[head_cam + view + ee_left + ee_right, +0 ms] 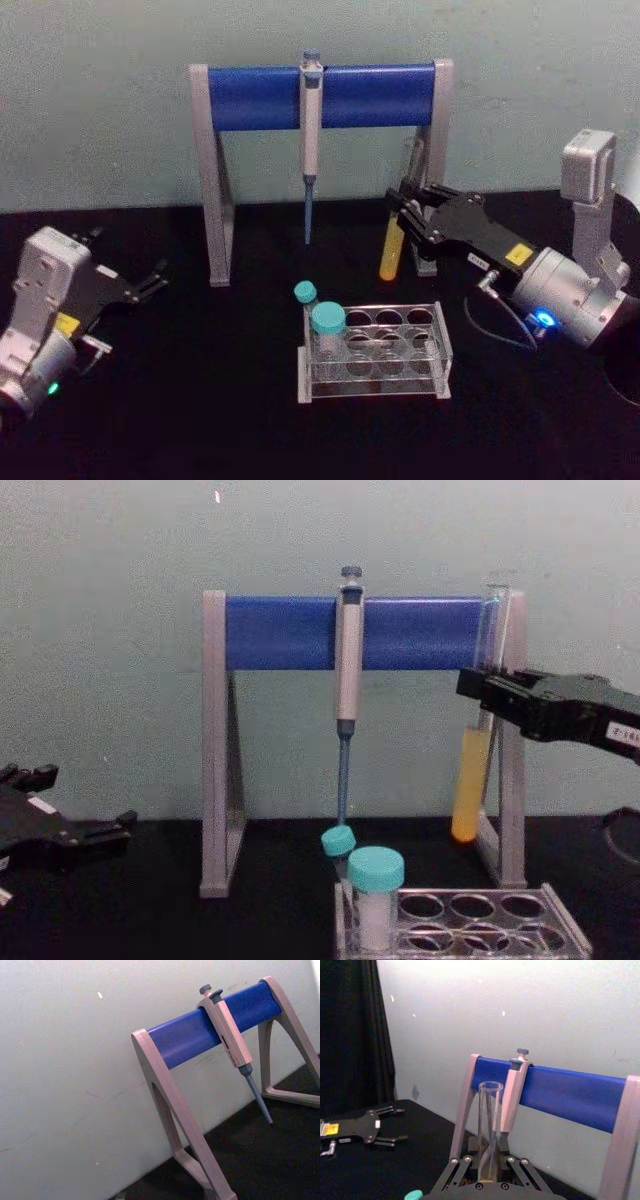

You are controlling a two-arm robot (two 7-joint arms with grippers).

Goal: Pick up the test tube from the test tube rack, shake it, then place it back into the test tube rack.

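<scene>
Plainly the lift is done: the right gripper (402, 218) has its jaws closed on the test tube (391, 256), gripping the clear glass above the yellow liquid and holding it upright in the air, close in front of the right leg of the pipette stand (320, 97) and well above and behind the test tube rack (441, 346). Judging by this, the step in hand is the shake, though nothing shows whether it has begun. The tube is uncapped, as the right wrist view shows, so the shake calls for a small, contained motion that keeps the mouth up and stays clear of the stand's leg and the hanging pipette (311, 130). After that the round bottom must be lined up over a free hole and lowered straight in; the two teal-capped tubes (327, 321) fill the holes at the rack's left end, and the rest look open. The left gripper (154, 280) is parked a little above the black table (200, 400) far to the left, its jaws spread wide and empty. Each gripper carries a small yellow label, and the right one a white strip too, but no writing on them or on the pipette can be read.
</scene>
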